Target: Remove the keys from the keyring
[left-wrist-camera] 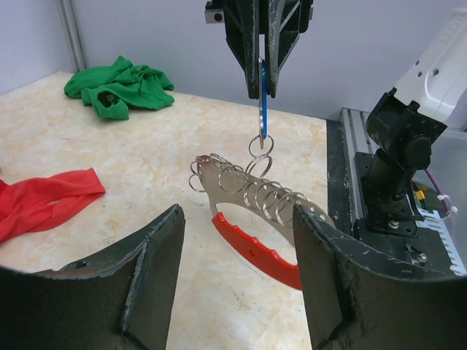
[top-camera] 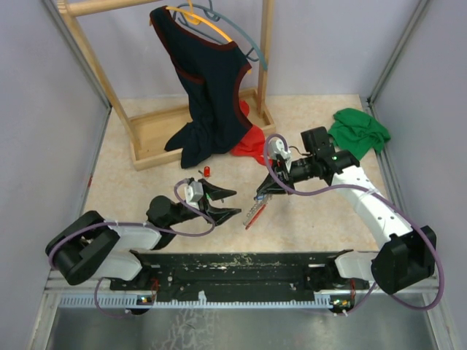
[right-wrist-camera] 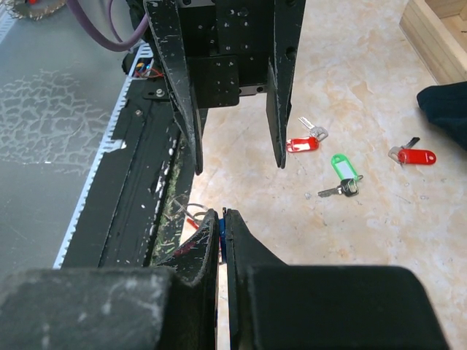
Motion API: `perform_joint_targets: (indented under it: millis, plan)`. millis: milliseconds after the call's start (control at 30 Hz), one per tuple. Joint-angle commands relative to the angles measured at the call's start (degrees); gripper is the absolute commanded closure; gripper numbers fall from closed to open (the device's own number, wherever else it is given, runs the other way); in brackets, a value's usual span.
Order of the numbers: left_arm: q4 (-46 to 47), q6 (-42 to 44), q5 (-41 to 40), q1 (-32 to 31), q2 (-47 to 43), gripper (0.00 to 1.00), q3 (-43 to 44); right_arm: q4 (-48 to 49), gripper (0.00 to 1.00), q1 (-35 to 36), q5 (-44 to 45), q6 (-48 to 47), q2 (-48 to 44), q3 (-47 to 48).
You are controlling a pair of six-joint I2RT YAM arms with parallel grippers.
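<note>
The left gripper (top-camera: 237,202) gapes wide, holding nothing, aimed straight at the right gripper (left-wrist-camera: 263,86), which is pinched closed on a blue key (left-wrist-camera: 263,120). From that key hangs the keyring (left-wrist-camera: 255,248), its long axis slanting across the left jaws' gap, just ahead of them. Three loose keys (right-wrist-camera: 343,171), red and green, lie on the table (right-wrist-camera: 350,87) off to the side.

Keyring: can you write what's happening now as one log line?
right gripper: shut on blue key, keyring hanging from it | left gripper: open, facing keyring | lying loose: two red keys, green key
</note>
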Motion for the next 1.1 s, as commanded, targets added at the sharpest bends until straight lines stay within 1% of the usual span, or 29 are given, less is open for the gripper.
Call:
perform_joint_targets:
  millis: [0,67,133,233,333,567,800,967,1067]
  plan:
    - [5.4,1.4,-0.6,-0.6,0.5,0.34,-0.1,0.3,1.00,-0.7,-2.7,-1.3,0.3,2.6]
    - [5.3,2.2,-1.1,-1.0,0.5,0.35,0.0,0.2,1.00,-0.7,-2.8,-1.4,0.5,2.6]
    - [5.0,3.0,-1.5,-1.5,0.4,0.38,0.4,0.1,1.00,-0.7,-2.7,-1.5,0.5,2.6]
    - [1.7,5.1,-1.0,-2.0,0.1,0.51,1.7,0.0,1.00,-0.7,-2.7,-1.6,0.4,2.7]
    - [-2.0,7.3,-0.9,-2.6,-0.1,0.56,3.4,-0.1,1.00,-0.7,-2.8,-1.7,0.3,2.7]
    - [-5.1,11.0,0.9,-3.6,0.1,0.61,5.7,-0.5,1.00,-0.7,-3.3,-2.0,0.4,2.8]
    - [-10.5,17.7,3.2,-3.5,2.1,0.71,9.4,-1.1,1.00,-0.6,-3.5,-2.7,0.0,2.9]
    - [-16.9,20.8,6.7,-3.5,3.7,0.73,12.9,-1.2,1.00,-0.7,-3.8,-2.8,0.0,2.9]
    - [-17.2,21.1,8.0,-3.4,5.1,0.73,13.6,-1.3,1.00,-0.7,-3.9,-2.9,-0.2,2.9]
